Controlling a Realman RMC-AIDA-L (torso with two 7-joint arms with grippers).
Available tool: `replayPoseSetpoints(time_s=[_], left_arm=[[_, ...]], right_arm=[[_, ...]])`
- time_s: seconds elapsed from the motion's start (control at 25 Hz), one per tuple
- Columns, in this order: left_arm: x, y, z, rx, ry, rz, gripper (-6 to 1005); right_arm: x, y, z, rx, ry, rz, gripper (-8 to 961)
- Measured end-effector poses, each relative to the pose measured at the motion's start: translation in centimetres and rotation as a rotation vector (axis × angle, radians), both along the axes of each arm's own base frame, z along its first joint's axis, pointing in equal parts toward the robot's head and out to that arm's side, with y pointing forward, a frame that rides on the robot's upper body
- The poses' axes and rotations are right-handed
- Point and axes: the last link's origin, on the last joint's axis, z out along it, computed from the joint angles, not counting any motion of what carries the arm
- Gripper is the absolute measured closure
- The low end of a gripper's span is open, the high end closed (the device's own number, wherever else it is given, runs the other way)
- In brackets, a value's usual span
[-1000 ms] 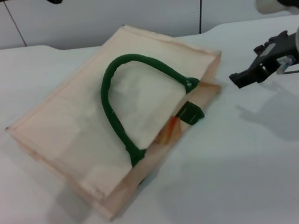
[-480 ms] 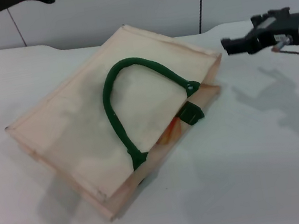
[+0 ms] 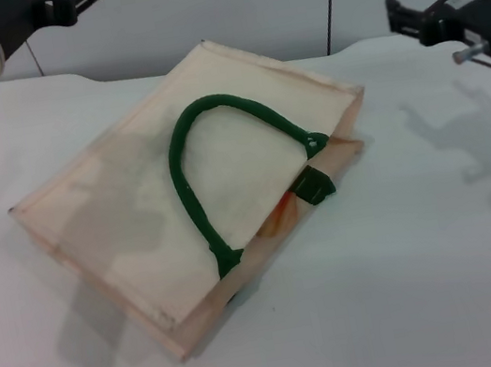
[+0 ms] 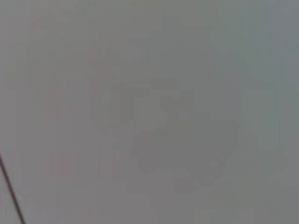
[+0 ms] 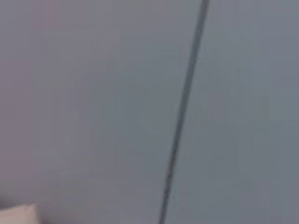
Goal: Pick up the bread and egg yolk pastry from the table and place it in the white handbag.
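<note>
left gripper (image 3: pixel 66 3): I see it high at the far left corner of the head view, well apart from the bag, nothing in it; fingers too dark and cropped, I cannot tell if they are apart or together.
right gripper (image 3: pixel 407 17): I see it raised at the far right, off the table, beyond the bag's open end and well apart from it; it carries nothing; its fingers are apart.
white handbag (image 3: pixel 127 214): lies flat on the white table (image 3: pixel 416 286), between my two grippers and lower than both, mouth turned toward the right gripper's side.
green rope handle (image 3: pixel 186 156): arches across the bag's top face, both ends near the mouth edge.
green tab (image 3: pixel 314 186): sits at the mouth, on the side nearest the right gripper.
bread (image 3: pixel 276 221): I only catch a sliver of orange-red and tan just inside the mouth, beside the green tab, below and away from the right gripper; the rest is hidden by the fabric.
egg yolk pastry: I cannot see it in any view.
left wrist view: only a plain grey surface with a thin dark line at one corner.
right wrist view: grey wall with one dark seam, a pale bit at a corner; I cannot tell what it is.
</note>
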Motion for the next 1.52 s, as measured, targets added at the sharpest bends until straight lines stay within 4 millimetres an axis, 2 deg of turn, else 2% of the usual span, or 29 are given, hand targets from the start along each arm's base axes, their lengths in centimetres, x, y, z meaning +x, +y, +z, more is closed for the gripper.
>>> replayPoseSetpoints(time_s=[0.12, 0.48, 0.6, 0.76, 0.92, 1.0, 1.12, 1.28, 1.52], left_arm=[[-0.6, -0.2, -0.3, 0.075, -0.007, -0.005, 199], [-3.0, -0.2, -1.4, 0.210, 0.000, 0.020, 199], [-4.0, -0.4, -2.2, 0.266, 0.022, 0.019, 199], [-5.2, -0.5, -3.2, 0.313, 0.062, 0.021, 199], [-6.6, -0.9, -4.1, 0.333, 0.086, 0.038, 199], [-6.8, -1.0, -4.4, 0.337, 0.080, 0.042, 199], [-7.1, -0.7, -5.1, 0.331, 0.064, 0.049, 199], [-7.6, -0.5, -5.8, 0.317, 0.024, 0.064, 199], [-8.6, -0.8, -6.1, 0.332, 0.006, 0.073, 199]], right_arm=[[1.3, 0.0, 0.4, 0.130, 0.062, -0.009, 73], [3.6, -0.5, 1.0, 0.340, 0.118, 0.011, 74], [5.6, -0.2, 1.2, 0.386, 0.171, -0.047, 74], [6.5, 0.3, 0.7, 0.359, 0.148, -0.088, 73], [7.4, 0.2, -0.2, 0.313, 0.200, -0.185, 72], [7.5, 0.0, -0.2, 0.322, 0.194, -0.173, 73], [7.7, -1.8, 0.0, 0.404, 0.124, -0.064, 74], [7.9, -2.8, 0.2, 0.452, 0.100, -0.007, 76], [8.9, -3.4, 0.2, 0.458, 0.086, -0.027, 76]])
